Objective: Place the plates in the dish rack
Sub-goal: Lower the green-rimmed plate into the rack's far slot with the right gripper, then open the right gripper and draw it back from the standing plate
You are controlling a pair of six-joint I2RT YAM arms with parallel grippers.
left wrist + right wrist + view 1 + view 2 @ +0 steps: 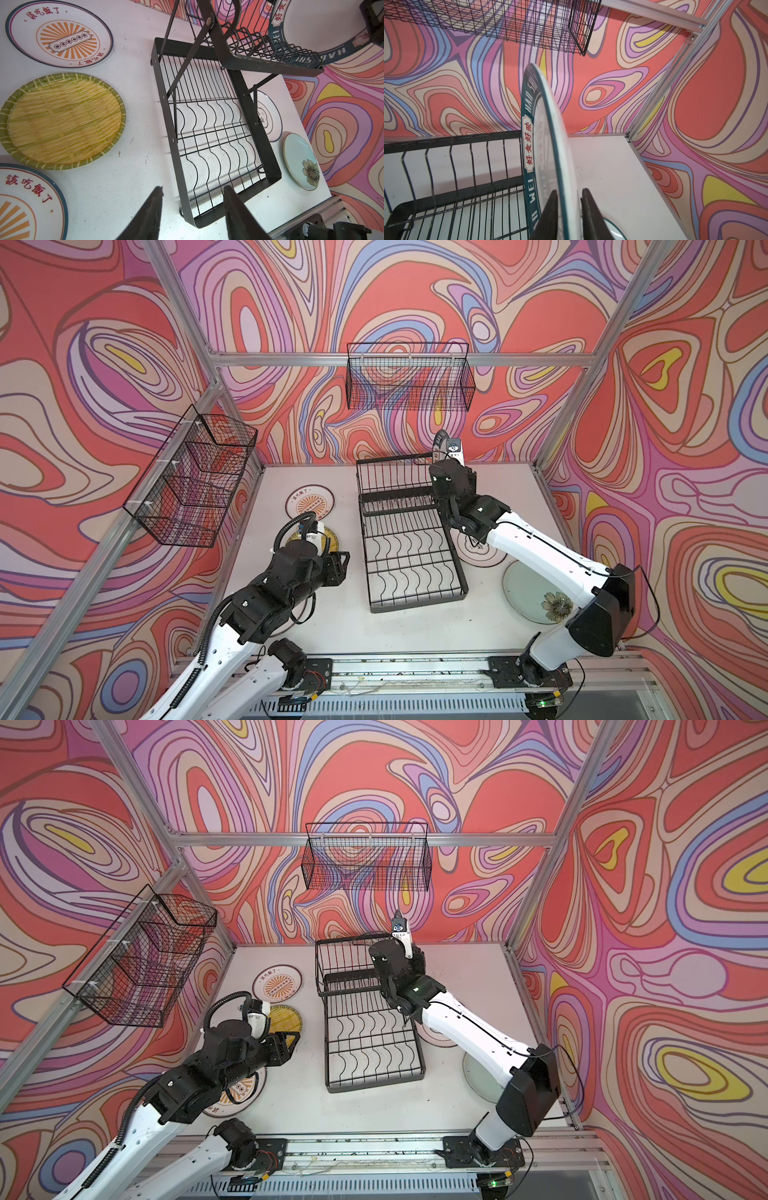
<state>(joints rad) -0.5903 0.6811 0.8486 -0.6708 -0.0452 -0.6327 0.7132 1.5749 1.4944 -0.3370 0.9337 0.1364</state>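
Plate with dark lettered rim [529, 116] stands on edge in the raised slotted tier of the dish rack [415, 605], at that tier's right end, its lower part down among the wires. The right claw [569, 191] has one finger on each side of this plate's rim. The finger on the printed face lies against the plate, and the finger on the white back sits at most a sliver off it. I cannot tell whether the claw is gripping or has let go. The rack sits in the middle of the table [395, 635], raised tier at the far end and flat wavy-wire tray at the near end, with nothing in the tray. The other five plates lie flat on the table. Left of the rack are a sunburst plate [307, 502] farthest back, a yellow woven plate [62, 120] nearer, and a second sunburst plate [239, 1094] nearest, largely under the left arm. Right of the rack, a white cloud-outline plate [482, 553] lies just beside the tray edge, and a pale green flower plate [536, 593] lies nearer the front, partly under the right arm. The left claw [193, 187] hangs just left of the tray, fingers well apart, holding nothing.
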